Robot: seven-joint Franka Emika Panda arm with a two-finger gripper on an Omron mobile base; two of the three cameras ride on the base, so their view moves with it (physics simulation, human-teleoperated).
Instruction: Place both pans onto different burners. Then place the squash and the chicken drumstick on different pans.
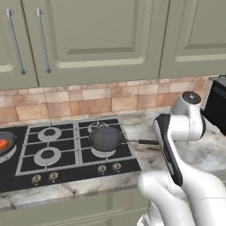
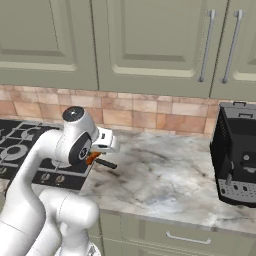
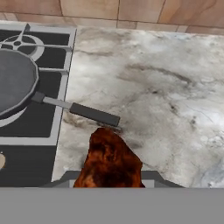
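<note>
Arm [image 1: 185, 185] built of rounded, glossy white segments. Dark strip set along link [image 1: 170, 150]. Round grey cap with dark centre seen on joint [image 2: 74, 114]. White wrist block [image 2: 105, 140] noted, markings possibly unreadable.

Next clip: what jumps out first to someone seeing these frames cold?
The browned drumstick held in the gripper looms at the bottom of the hand view, above the marble counter just right of the cooktop. A black pan sits on the right burner, its handle reaching over the counter. A second pan at the far left holds the orange squash.
</note>
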